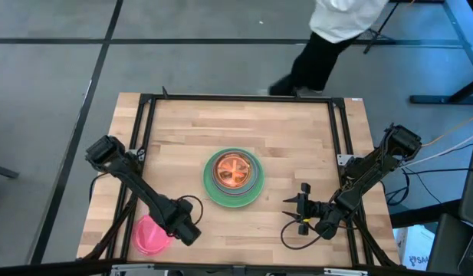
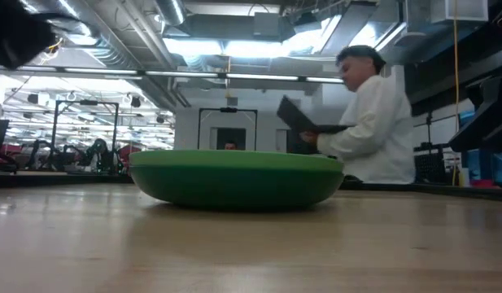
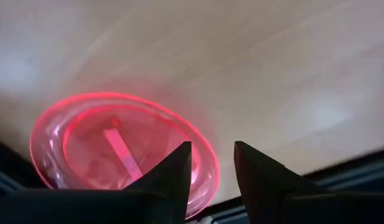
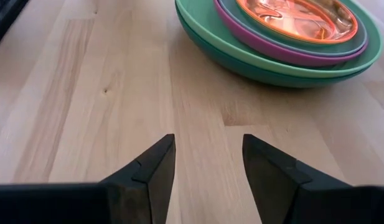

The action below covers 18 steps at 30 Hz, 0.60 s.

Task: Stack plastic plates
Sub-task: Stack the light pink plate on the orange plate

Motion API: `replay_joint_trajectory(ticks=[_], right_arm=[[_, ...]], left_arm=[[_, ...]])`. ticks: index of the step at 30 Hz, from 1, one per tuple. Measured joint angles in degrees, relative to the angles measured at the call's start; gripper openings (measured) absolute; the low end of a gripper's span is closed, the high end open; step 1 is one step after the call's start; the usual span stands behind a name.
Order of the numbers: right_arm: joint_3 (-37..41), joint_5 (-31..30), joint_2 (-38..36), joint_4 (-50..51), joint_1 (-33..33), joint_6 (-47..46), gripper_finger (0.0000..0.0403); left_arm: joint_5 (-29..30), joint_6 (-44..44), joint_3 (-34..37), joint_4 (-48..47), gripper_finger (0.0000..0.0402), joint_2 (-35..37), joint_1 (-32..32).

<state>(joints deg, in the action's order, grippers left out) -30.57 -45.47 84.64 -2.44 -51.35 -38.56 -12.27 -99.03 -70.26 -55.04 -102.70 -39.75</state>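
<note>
You have a pale wooden table with visible plank joints and grain, framed by dark metal rails. Near its middle sits the stack of plates: smooth round plastic, nested by size. The dark green plate is at the bottom, the light green plate inside it, then the magenta plate, a blue-grey plate, and a glossy see-through orange plate on top. In the low view the stack shows as a wide, shallow green bowl shape resting flat on the wood.

One pink plate lies alone near the table's front left corner, close to the front rail; it is translucent with a raised rim. Your left gripper hangs over its edge, fingers slightly parted, gripping nothing.

Your right gripper sits low near the front right, pointing toward the stack, fingers apart and empty, with bare wood between it and the plates.

A person stands beyond the far edge.
</note>
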Motion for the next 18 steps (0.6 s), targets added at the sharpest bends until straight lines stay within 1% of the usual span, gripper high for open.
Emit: replay_joint_trajectory(ticks=[3, 10, 18], right_arm=[[0.0, 0.0, 0.0, 0.8, 0.0, 0.0, 0.0177], [0.0, 0.0, 0.0, 1.1, 0.0, 0.1, 0.0177], [0.0, 0.0, 0.0, 1.4, 0.0, 0.1, 0.0177]], left_arm=[[-2.3, -2.6, 0.0, 0.0, 0.0114, -2.3, 0.4], [-2.2, -7.0, 0.0, 0.4, 0.0114, -5.0, 0.8], [-4.5, -7.2, 0.0, -0.1, 0.0114, -7.6, 0.4]])
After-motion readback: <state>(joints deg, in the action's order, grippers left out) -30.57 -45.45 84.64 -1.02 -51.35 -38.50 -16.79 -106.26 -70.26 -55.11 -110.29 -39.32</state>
